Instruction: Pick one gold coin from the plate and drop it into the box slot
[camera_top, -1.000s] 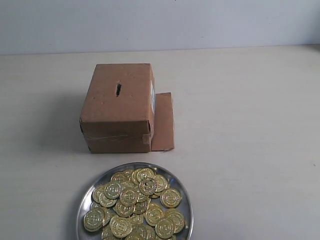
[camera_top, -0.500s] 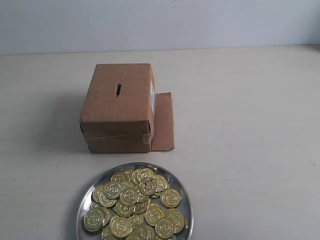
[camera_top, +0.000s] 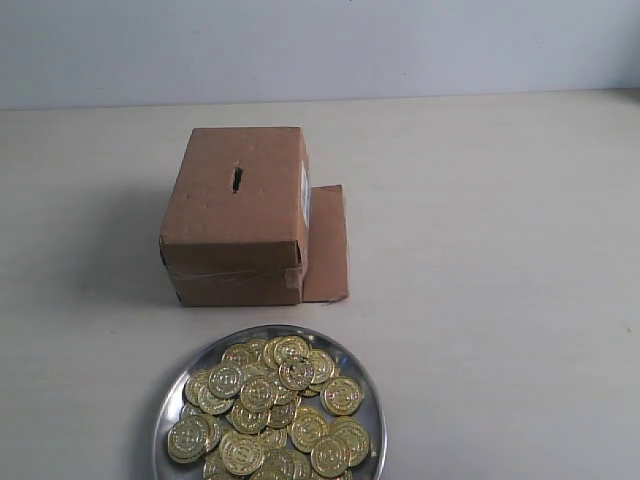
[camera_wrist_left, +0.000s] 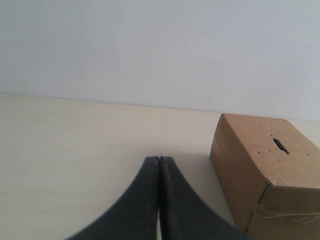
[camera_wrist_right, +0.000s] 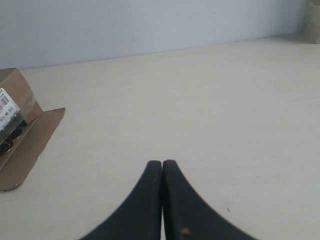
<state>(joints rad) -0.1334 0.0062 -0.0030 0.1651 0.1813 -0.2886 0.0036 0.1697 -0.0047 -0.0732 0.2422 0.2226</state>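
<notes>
A round silver plate (camera_top: 179, 386) at the front of the exterior view holds a heap of several gold coins (camera_top: 272, 410). Behind it stands the brown cardboard box (camera_top: 235, 220), with a dark slot (camera_top: 237, 179) in its top and a loose flap (camera_top: 327, 244) lying to its right. Neither gripper shows in the exterior view. My left gripper (camera_wrist_left: 159, 159) is shut and empty, well above the table, with the box (camera_wrist_left: 265, 180) and its slot (camera_wrist_left: 280, 145) off to one side. My right gripper (camera_wrist_right: 162, 163) is shut and empty; the flap (camera_wrist_right: 27, 147) and the box's white label (camera_wrist_right: 7, 114) lie beside it.
A pale table (camera_top: 500, 260) runs back to a light wall (camera_top: 320, 45). A small beige object (camera_wrist_right: 313, 19) sits at the far corner of the right wrist view.
</notes>
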